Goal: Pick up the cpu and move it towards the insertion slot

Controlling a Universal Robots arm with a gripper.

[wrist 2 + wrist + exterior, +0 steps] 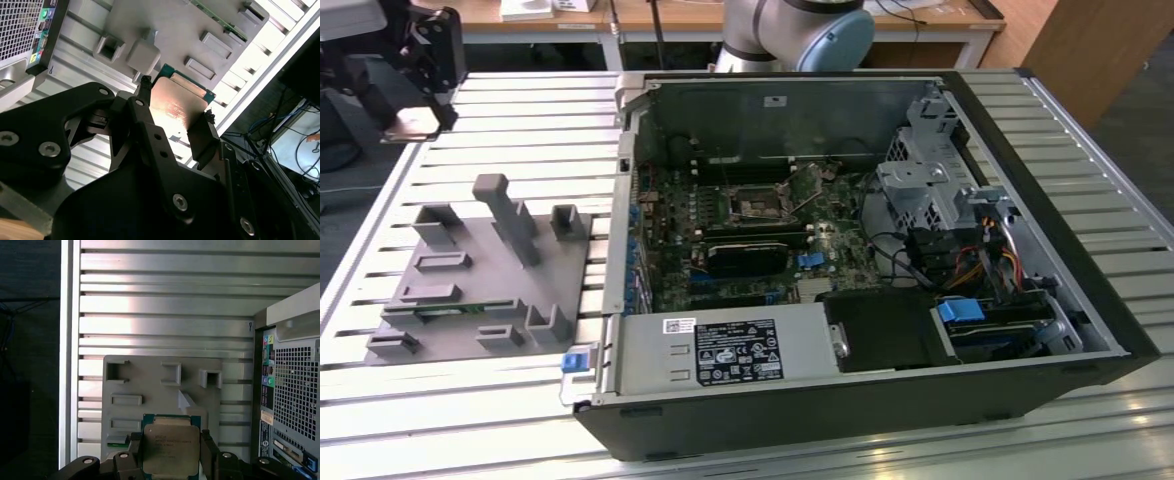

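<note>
The robot arm's black gripper [177, 100], two fingers [200, 137] closed on opposite edges of the cpu [170, 450], hangs near the grey fixture plate [150, 370], clear of it. The arm's grey-blue joint [801, 35] stands well apart from that plate.

We note the arm joint [774, 30] at the far side in the exterior view: a smooth silver-grey cylinder shell with a pale blue round cap [838, 38] on its right. In the second wrist view we log the pincer [177, 100] as matte black throughout, built of broad rounded link plates [30, 125] stacked over each other. Silver hex-socket screws [49, 148] sit in the plates, larger on the body and smaller at the pivots. Its fingers [150, 125] are narrow black bars, one with a row of small holes. In the first wrist view the pincer [171, 456] shows matching black links, with four bright screw heads [121, 456] across them.
</note>
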